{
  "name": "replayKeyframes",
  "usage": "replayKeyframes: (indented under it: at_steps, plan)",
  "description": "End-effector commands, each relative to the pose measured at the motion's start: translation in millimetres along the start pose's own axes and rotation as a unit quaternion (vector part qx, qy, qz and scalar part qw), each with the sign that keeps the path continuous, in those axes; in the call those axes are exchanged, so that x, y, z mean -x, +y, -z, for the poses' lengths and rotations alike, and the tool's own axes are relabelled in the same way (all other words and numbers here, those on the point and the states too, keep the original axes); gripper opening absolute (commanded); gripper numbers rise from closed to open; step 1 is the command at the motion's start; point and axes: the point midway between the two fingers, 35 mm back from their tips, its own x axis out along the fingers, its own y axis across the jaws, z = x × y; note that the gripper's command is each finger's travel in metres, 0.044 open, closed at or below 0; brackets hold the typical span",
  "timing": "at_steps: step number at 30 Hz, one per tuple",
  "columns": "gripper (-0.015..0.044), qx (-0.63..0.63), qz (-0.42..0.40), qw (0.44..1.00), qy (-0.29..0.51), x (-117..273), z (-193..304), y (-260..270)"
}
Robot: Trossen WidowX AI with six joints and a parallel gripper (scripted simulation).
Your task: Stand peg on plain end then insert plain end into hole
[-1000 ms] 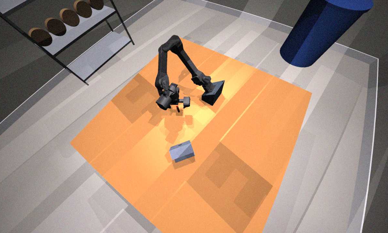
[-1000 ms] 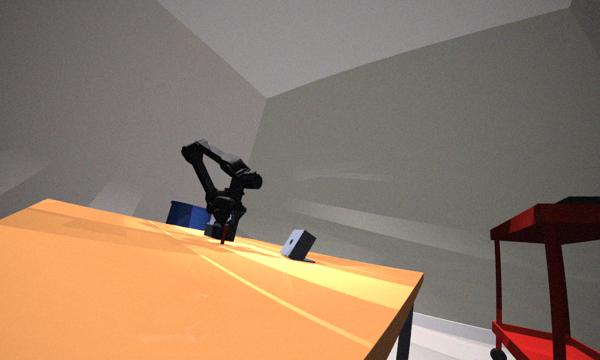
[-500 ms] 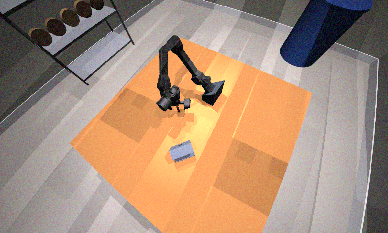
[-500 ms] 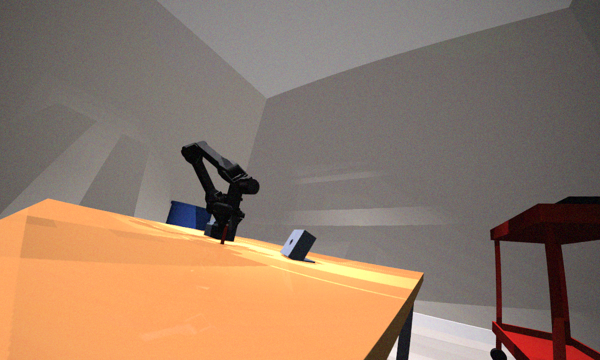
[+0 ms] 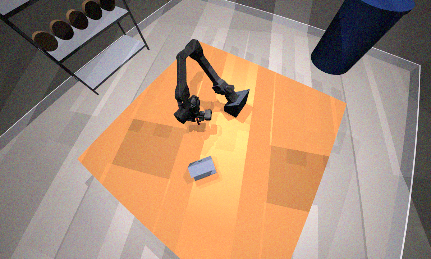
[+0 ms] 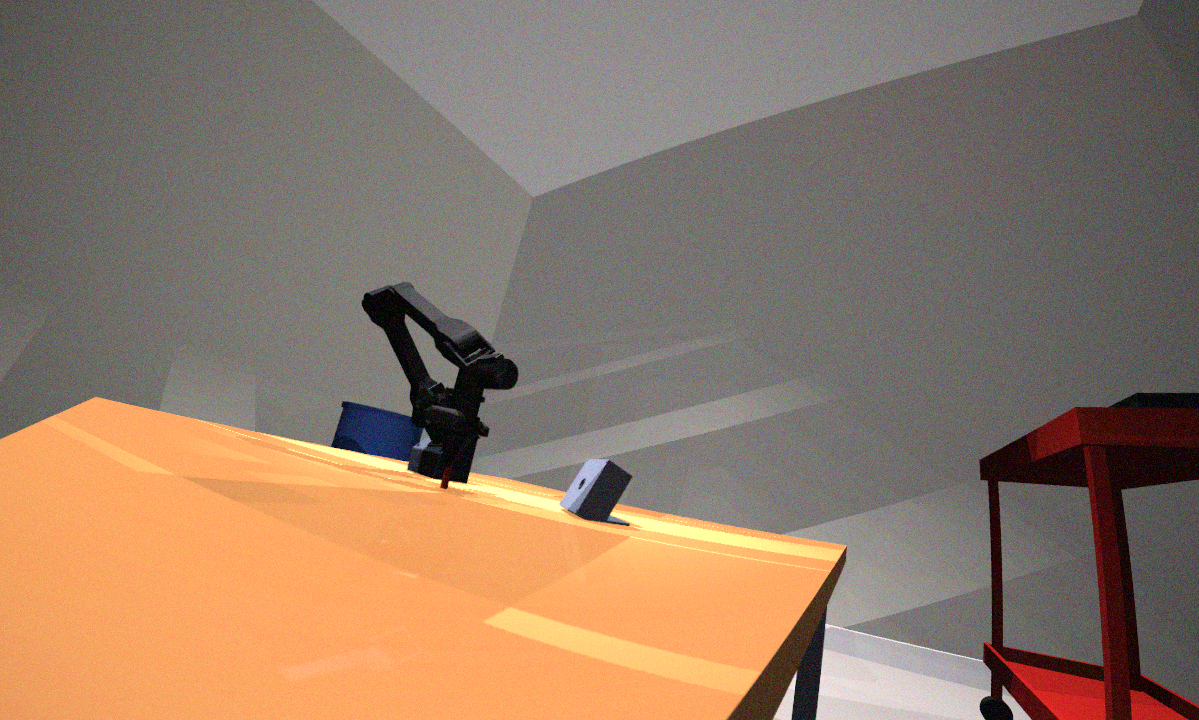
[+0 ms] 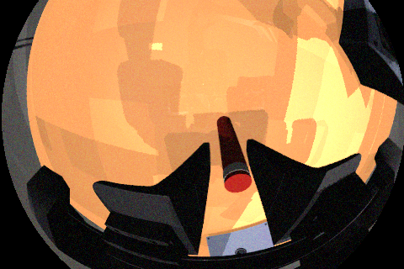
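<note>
The red peg [image 5: 198, 122] [image 6: 445, 478] [image 7: 231, 147] stands upright on the table, banded end up; the band shows as a dark grey ring with a thin light line just below its bright red top in the wrist view. My gripper [image 5: 197, 118] [image 7: 228, 146] points down over it, fingers partly closed, one on each side. A narrow gap shows between the peg and each finger, so it is open and not holding the peg. The sloped panel [image 5: 202, 168] [image 6: 602, 491] [image 7: 254, 236] stands apart from the peg, its hole [image 6: 582, 484] [image 7: 241, 251] empty.
The robot's dark base [image 5: 237, 104] [image 7: 362, 46] stands on the orange table [image 5: 294, 128] [image 6: 227, 582] close to the peg. Off the table are a blue bin [image 5: 348, 38] [image 6: 375, 432], a shelf rack [image 5: 109, 61] and a red cart [image 6: 1104, 474].
</note>
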Motion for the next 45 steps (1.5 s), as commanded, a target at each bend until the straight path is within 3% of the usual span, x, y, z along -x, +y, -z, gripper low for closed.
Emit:
replayKeyframes:
  at_steps: [1,8,31,45]
  plan:
    - [0.0046,-0.001,0.0,1.0,0.0,0.1,-0.2,0.2]
    - [0.0,-0.001,0.0,1.0,0.0,0.8,0.0,0.2]
    - [0.0,0.002,0.0,1.0,-0.003,79.1,5.0,0.0]
    - [0.0,-0.012,0.058,0.998,0.025,67.7,15.4,-10.2]
